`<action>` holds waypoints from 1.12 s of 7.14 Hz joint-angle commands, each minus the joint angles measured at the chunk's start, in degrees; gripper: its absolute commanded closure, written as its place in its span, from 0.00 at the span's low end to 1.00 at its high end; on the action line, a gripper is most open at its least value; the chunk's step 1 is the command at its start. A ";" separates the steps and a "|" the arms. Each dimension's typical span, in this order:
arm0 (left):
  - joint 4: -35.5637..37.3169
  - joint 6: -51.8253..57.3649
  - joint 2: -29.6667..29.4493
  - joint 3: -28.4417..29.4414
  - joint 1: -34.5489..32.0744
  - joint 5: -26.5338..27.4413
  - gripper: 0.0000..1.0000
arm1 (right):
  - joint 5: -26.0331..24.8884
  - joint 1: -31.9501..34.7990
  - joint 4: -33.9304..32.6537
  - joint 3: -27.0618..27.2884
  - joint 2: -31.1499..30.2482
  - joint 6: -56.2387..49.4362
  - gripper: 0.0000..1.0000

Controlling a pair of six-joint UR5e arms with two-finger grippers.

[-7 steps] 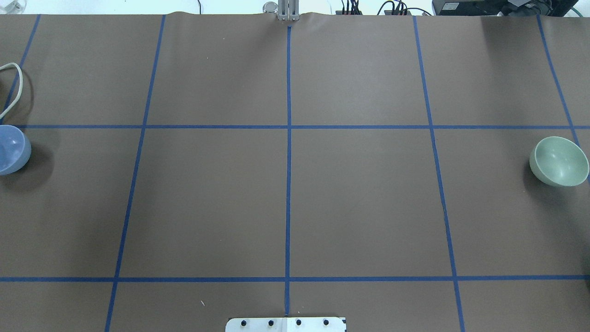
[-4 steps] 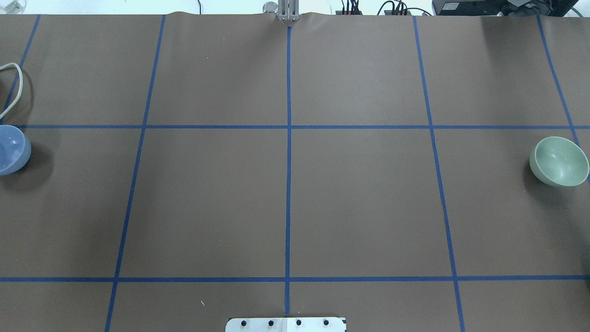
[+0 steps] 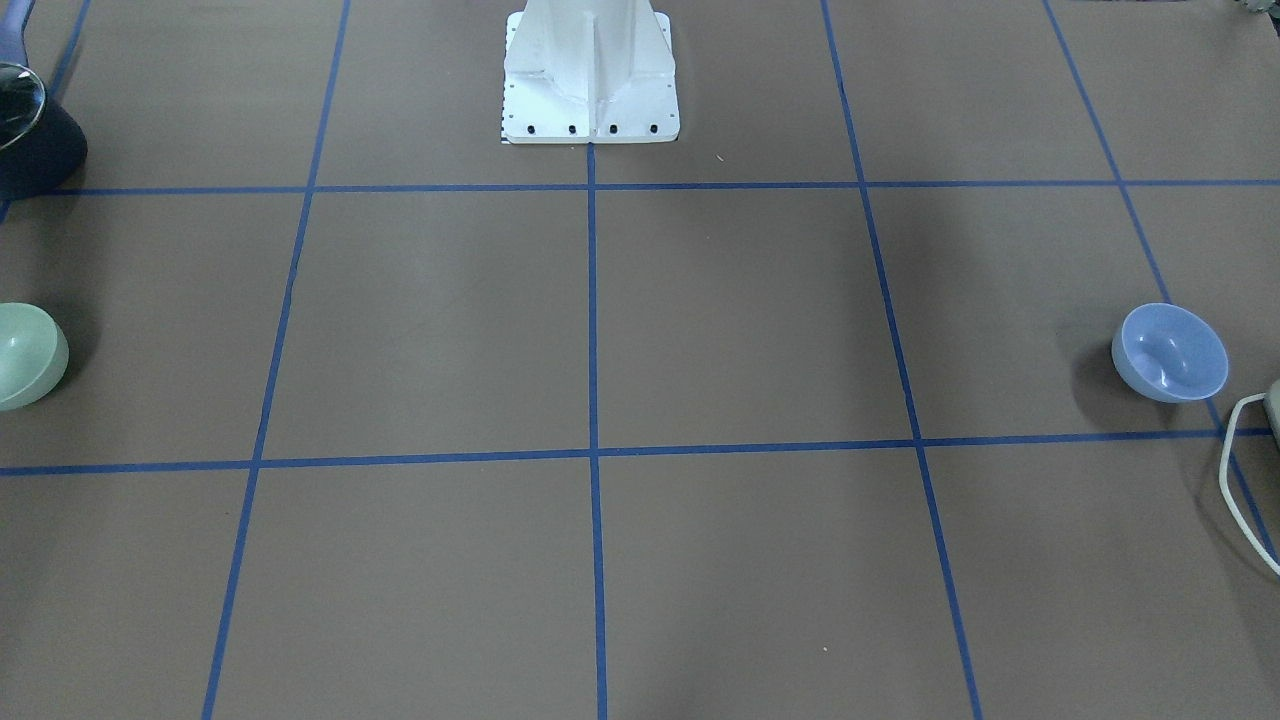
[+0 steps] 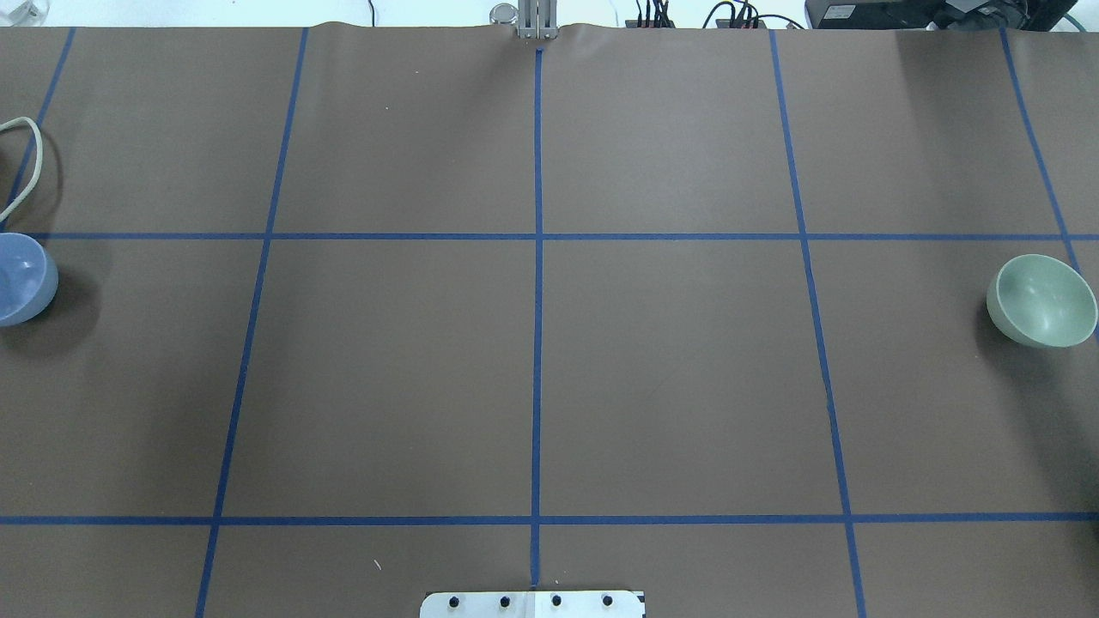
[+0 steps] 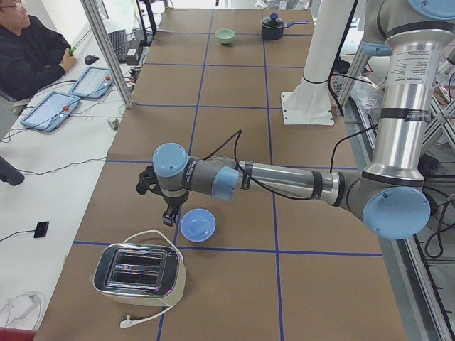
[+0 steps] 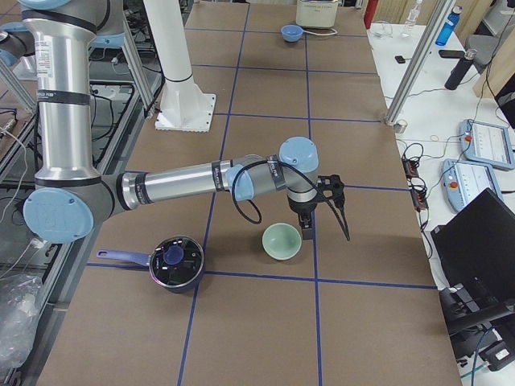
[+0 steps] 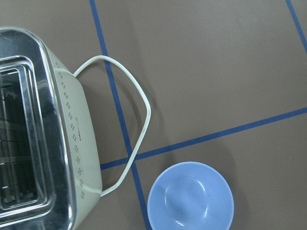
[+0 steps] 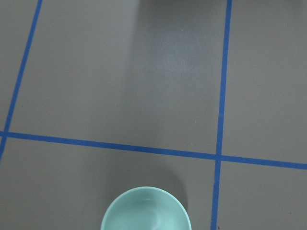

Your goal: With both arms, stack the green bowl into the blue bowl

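Note:
The blue bowl [image 4: 19, 279] stands upright at the table's far left edge; it also shows in the front view [image 3: 1170, 353], the exterior left view [image 5: 197, 225] and the left wrist view [image 7: 190, 196]. The green bowl [image 4: 1041, 300] stands upright at the far right edge, also in the front view [image 3: 25, 355], the exterior right view [image 6: 282, 241] and the right wrist view [image 8: 146, 211]. My left gripper [image 5: 158, 202] hovers high above the blue bowl's height. My right gripper [image 6: 326, 232] hovers high above the green bowl's height. Both grippers show only in side views, so I cannot tell if they are open.
A chrome and cream toaster [image 5: 138, 273] with a looped white cord [image 7: 139, 96] stands close to the blue bowl. A dark lidded pot [image 6: 175, 261] stands near the green bowl. The white pedestal [image 3: 590, 70] stands at the robot's side of the table.

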 commanded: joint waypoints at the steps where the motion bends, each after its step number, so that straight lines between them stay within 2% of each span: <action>1: -13.99 -6.57 0.05 7.79 2.75 1.13 0.02 | -0.17 -0.80 -0.09 -0.22 -1.72 -0.35 0.00; 2: -17.81 -8.34 0.40 9.83 3.72 1.22 0.02 | 0.09 -0.89 0.00 -0.22 -2.42 -0.35 0.00; 5: -18.64 -10.91 0.41 10.29 7.24 6.22 0.02 | 0.27 -0.89 -0.09 -0.31 -2.86 -0.26 0.00; 8: -22.58 -11.08 -0.29 14.58 9.44 10.45 0.02 | -0.08 -1.24 -0.71 -2.50 -3.22 -0.26 0.00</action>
